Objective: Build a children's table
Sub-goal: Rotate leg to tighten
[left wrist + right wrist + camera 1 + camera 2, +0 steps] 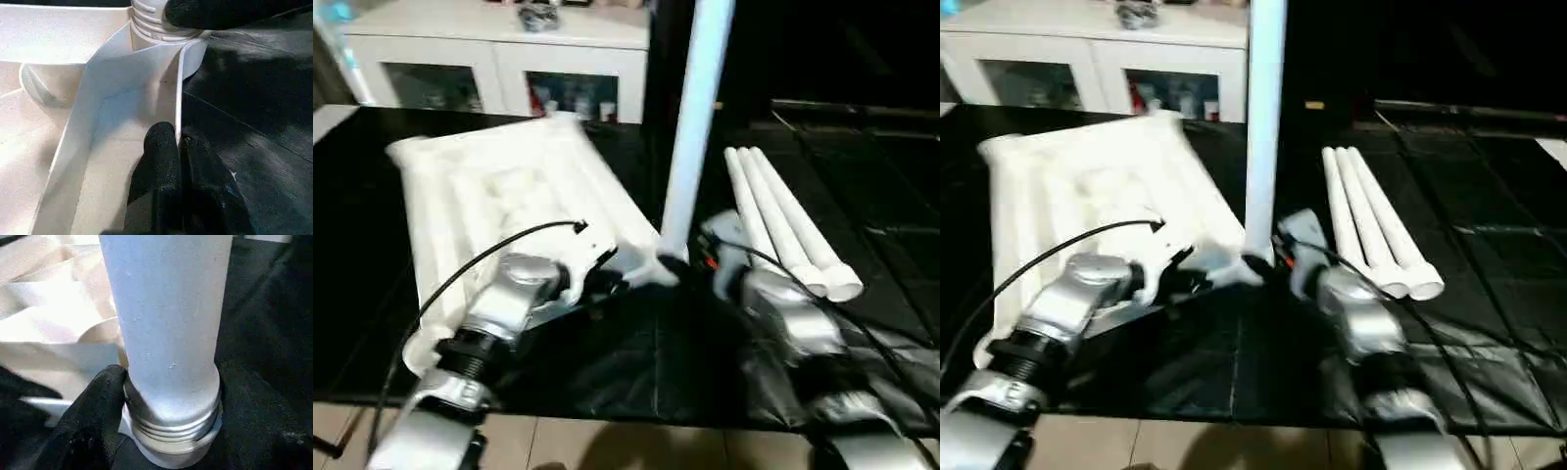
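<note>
A: Grippers first. Where are they against the tabletop (499,201)?

B: Left gripper (178,147) is pinched on the tabletop's thin side wall at its near corner, one finger (161,161) inside the frame, the other outside. Right gripper (161,396) is clamped around the base of the upright leg (697,108) standing in that same corner socket, one finger (93,421) pressed against the leg's ribbed collar.

A: And the tabletop itself?

B: Upside down, ribbed underside up, on a black mat (636,362). Three spare legs (783,220) lie side by side on the mat beyond the upright leg, apart from the tabletop.

A: The room?

B: White cabinet (499,64) with glass doors behind the tabletop; pale floor tiles (626,446) at the mat's near edge.
</note>
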Available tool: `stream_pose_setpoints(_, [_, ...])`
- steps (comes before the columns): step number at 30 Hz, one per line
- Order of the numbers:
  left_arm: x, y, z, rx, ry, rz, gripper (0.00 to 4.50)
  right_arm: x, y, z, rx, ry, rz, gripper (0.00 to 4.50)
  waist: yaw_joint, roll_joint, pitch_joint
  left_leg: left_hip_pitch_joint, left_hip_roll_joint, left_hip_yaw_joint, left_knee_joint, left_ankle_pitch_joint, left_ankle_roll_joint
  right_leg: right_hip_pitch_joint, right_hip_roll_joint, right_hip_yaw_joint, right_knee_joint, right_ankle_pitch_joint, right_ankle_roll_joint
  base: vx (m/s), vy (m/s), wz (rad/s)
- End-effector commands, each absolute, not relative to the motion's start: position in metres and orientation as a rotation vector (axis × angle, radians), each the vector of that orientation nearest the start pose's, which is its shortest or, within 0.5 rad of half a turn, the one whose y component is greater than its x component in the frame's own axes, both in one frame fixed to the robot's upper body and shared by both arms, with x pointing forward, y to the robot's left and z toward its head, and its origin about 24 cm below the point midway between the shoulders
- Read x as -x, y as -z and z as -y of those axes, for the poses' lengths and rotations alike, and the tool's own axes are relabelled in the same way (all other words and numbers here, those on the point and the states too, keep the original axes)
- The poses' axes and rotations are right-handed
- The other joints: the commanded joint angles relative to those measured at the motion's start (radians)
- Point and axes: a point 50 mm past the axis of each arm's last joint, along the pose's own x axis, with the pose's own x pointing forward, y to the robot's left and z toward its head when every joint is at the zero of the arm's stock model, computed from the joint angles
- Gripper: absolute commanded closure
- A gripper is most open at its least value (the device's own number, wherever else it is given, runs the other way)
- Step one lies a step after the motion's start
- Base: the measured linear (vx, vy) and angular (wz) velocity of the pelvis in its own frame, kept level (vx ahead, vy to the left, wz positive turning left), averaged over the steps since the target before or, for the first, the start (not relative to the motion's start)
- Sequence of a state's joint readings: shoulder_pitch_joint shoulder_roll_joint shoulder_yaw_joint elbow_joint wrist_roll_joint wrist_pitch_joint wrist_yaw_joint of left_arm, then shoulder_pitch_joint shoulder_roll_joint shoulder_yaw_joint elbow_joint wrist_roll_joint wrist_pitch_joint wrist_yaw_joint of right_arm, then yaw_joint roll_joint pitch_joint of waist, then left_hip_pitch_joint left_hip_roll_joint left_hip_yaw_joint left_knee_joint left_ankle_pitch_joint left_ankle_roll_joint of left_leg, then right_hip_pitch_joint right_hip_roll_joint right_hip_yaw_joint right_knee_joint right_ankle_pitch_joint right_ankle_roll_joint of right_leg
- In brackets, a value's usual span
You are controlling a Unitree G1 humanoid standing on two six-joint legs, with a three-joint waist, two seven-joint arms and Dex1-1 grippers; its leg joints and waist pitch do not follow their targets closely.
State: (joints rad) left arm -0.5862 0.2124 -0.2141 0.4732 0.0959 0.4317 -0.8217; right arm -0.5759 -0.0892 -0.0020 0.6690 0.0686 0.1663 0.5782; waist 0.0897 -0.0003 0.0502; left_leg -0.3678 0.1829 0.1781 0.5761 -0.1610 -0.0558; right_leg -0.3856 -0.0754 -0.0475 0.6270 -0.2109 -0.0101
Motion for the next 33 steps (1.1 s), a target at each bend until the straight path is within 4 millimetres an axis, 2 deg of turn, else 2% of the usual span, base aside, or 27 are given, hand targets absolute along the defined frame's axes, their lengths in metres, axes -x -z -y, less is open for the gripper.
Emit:
stream_pose_setpoints(1, [-0.328,-0.065,-0.073,-0.301,0.991,-0.378,4.50,-0.322,-0.037,0.050,-0.072,-0.925,-0.289,1.27,0.004,-0.016,-0.062,0.006,0.040,-0.013,-0.062,-0.195,0.035,0.035,-0.070,0.043,-0.087,-0.165,-0.191,0.000,0.000,0.00])
stream_pose_setpoints(3, [-0.328,-0.065,-0.075,-0.309,0.981,-0.385,4.50,-0.320,-0.037,0.053,-0.065,-0.920,-0.282,1.13,0.006,-0.015,-0.063,0.004,0.039,-0.012,-0.060,-0.162,0.051,0.039,-0.069,0.042,-0.082,-0.116,-0.198,0.000,0.000,0.00])
stream_pose_setpoints(4, [-0.327,-0.065,-0.076,-0.304,0.971,-0.391,4.50,-0.320,-0.037,0.054,-0.063,-0.917,-0.283,0.92,0.006,-0.015,-0.063,0.003,0.039,-0.011,-0.060,-0.153,0.057,0.040,-0.069,0.041,-0.081,-0.104,-0.199,0.000,0.000,0.00])
stream_pose_setpoints(5, [-0.327,-0.064,-0.080,-0.312,0.968,-0.394,4.50,-0.319,-0.036,0.058,-0.053,-0.912,-0.278,0.92,0.007,-0.015,-0.063,0.003,0.040,-0.012,-0.060,-0.154,0.058,0.039,-0.070,0.041,-0.081,-0.105,-0.200,0.000,0.000,0.00])
stream_pose_setpoints(7, [-0.326,-0.063,-0.087,-0.339,0.966,-0.394,4.50,-0.318,-0.034,0.067,-0.027,-0.905,-0.264,0.64,0.006,-0.014,-0.061,0.005,0.042,-0.012,-0.062,-0.171,0.054,0.038,-0.071,0.040,-0.085,-0.141,-0.199,0.000,0.000,0.00])
stream_pose_setpoints(9, [-0.325,-0.061,-0.092,-0.363,0.981,-0.394,4.50,-0.316,-0.032,0.076,-0.011,-0.905,-0.255,0.60,0.006,-0.015,-0.060,0.005,0.043,-0.012,-0.064,-0.180,0.051,0.038,-0.069,0.039,-0.086,-0.149,-0.193,0.000,0.000,0.00])
stream_pose_setpoints(11, [-0.324,-0.059,-0.098,-0.380,0.994,-0.391,4.50,-0.314,-0.032,0.086,0.018,-0.918,-0.238,0.24,0.005,-0.015,-0.059,0.006,0.043,-0.013,-0.065,-0.188,0.048,0.038,-0.069,0.039,-0.087,-0.157,-0.191,0.000,0.000,0.00])
stream_pose_setpoints(12, [-0.323,-0.058,-0.104,-0.393,1.009,-0.389,4.50,-0.312,-0.032,0.098,0.033,-0.934,-0.219,0.14,0.006,-0.015,-0.058,0.005,0.043,-0.013,-0.065,-0.205,0.049,0.038,-0.071,0.039,-0.091,-0.181,-0.183,0.000,0.000,0.00])
stream_pose_setpoints(14, [-0.322,-0.057,-0.110,-0.402,1.025,-0.384,4.50,-0.309,-0.034,0.111,0.039,-0.957,-0.201,0.07,0.003,-0.017,-0.057,0.002,0.042,-0.014,-0.066,-0.212,0.050,0.040,-0.070,0.039,-0.092,-0.193,-0.174,0.000,0.000,0.00])
stream_pose_setpoints(15, [-0.322,-0.056,-0.112,-0.403,1.034,-0.384,4.50,-0.308,-0.035,0.115,0.039,-0.967,-0.196,0.07,0.005,-0.009,-0.057,0.003,0.041,-0.015,-0.066,-0.216,0.050,0.040,-0.071,0.040,-0.093,-0.197,-0.172,0.000,0.000,0.00])
stream_pose_setpoints(17, [-0.320,-0.056,-0.117,-0.410,1.057,-0.387,4.50,-0.307,-0.037,0.125,0.042,-0.988,-0.192,0.07,0.002,-0.012,-0.057,0.003,0.043,-0.014,-0.066,-0.225,0.051,0.040,-0.070,0.040,-0.094,-0.200,-0.177,0.000,0.000,0.00])
stream_pose_setpoints(20, [-0.316,-0.054,-0.126,-0.452,1.129,-0.392,4.50,-0.304,-0.041,0.144,0.076,-1.050,-0.204,0.07,0.006,-0.014,-0.058,0.005,0.044,-0.014,-0.064,-0.218,0.058,0.039,-0.069,0.039,-0.092,-0.193,-0.191,0.000,0.000,0.00])
stream_pose_setpoints(23, [-0.313,-0.054,-0.133,-0.494,1.198,-0.401,4.50,-0.302,-0.046,0.158,0.082,-1.109,-0.219,0.07,0.009,-0.017,-0.061,0.004,0.045,-0.012,-0.061,-0.187,0.070,0.041,-0.068,0.038,-0.084,-0.133,-0.207,0.000,0.000,0.00])
stream_pose_setpoints(25, [-0.310,-0.053,-0.138,-0.516,1.237,-0.411,4.50,-0.301,-0.050,0.164,0.088,-1.146,-0.225,0.07,0.012,-0.016,-0.060,0.005,0.046,-0.010,-0.059,-0.176,0.081,0.039,-0.068,0.036,-0.081,-0.110,-0.221,0.000,0.000,0.00])
stream_pose_setpoints(28, [-0.306,-0.052,-0.142,-0.532,1.297,-0.427,4.50,-0.301,-0.054,0.166,0.135,-1.189,-0.228,0.07,0.020,-0.017,-0.061,0.005,0.049,-0.009,-0.058,-0.172,0.081,0.039,-0.069,0.034,-0.078,-0.110,-0.229,0.000,0.000,0.00])
stream_pose_setpoints(33, [-0.300,-0.049,-0.148,-0.584,1.396,-0.451,4.50,-0.298,-0.057,0.163,0.199,-1.327,-0.261,0.07,0.027,-0.018,-0.060,0.007,0.051,-0.008,-0.059,-0.182,0.074,0.037,-0.069,0.034,-0.078,-0.127,-0.227,0.000,0.000,0.00])
